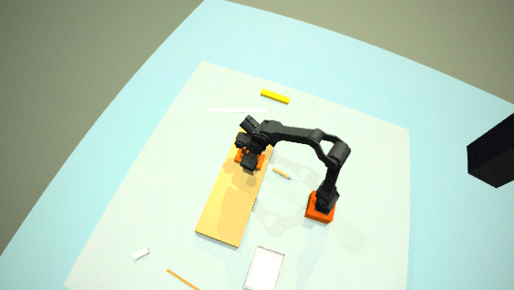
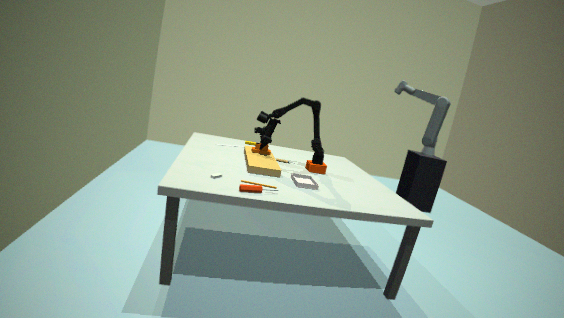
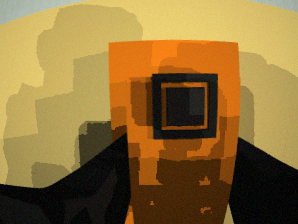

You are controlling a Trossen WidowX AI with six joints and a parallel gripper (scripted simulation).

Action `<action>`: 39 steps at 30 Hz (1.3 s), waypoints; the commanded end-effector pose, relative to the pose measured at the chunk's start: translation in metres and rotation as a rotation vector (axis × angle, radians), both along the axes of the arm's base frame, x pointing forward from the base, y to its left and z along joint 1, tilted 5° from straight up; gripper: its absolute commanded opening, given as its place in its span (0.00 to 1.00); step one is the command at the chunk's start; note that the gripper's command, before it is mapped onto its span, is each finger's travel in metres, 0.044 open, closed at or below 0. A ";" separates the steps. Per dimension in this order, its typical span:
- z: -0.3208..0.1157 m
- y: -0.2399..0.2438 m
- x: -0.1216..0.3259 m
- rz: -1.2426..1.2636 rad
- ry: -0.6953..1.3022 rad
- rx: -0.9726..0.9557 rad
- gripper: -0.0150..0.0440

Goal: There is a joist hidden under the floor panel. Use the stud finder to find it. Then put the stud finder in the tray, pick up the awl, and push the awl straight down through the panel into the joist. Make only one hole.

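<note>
The orange stud finder [image 1: 239,156] [image 2: 256,150] [image 3: 175,55] is between my fingers, at the far part of the tan floor panel [image 1: 228,210] [image 2: 263,166] [image 3: 25,42]. My gripper [image 1: 250,162] [image 2: 263,147] [image 3: 177,136] is shut on it. It is on or just above the panel; contact cannot be told. Its square display is dark in the wrist view, with no lit mark. The awl [image 1: 281,172] [image 2: 283,161] lies beside the panel on the arm-base side, its tan handle toward the panel. The white tray [image 1: 265,269] [image 2: 305,181] holds nothing visible. The joist is hidden.
A yellow bar [image 1: 274,96] and white strip [image 1: 237,110] lie past the panel's far end. A white block [image 1: 140,253] [image 2: 216,175], orange stick [image 1: 182,279] [image 2: 258,184] and red-handled screwdriver [image 2: 250,188] lie near the front. A grey arm [image 2: 436,121] stands beyond the table.
</note>
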State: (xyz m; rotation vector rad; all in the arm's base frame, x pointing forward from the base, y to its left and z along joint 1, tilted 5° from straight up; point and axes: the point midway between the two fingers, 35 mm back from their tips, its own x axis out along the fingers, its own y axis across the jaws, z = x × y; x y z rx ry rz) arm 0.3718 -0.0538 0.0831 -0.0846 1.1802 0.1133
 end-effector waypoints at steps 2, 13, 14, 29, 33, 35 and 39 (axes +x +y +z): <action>-0.001 0.017 -0.004 0.008 0.001 0.011 0.25; 0.000 0.047 -0.008 0.008 0.001 0.014 0.25; 0.000 0.049 -0.008 0.008 0.001 0.014 0.25; 0.000 0.090 -0.014 0.008 0.002 0.019 0.25; 0.000 0.101 -0.015 0.008 0.002 0.020 0.25; 0.000 0.106 -0.016 0.008 0.002 0.020 0.25; 0.000 0.117 -0.017 0.008 0.002 0.022 0.25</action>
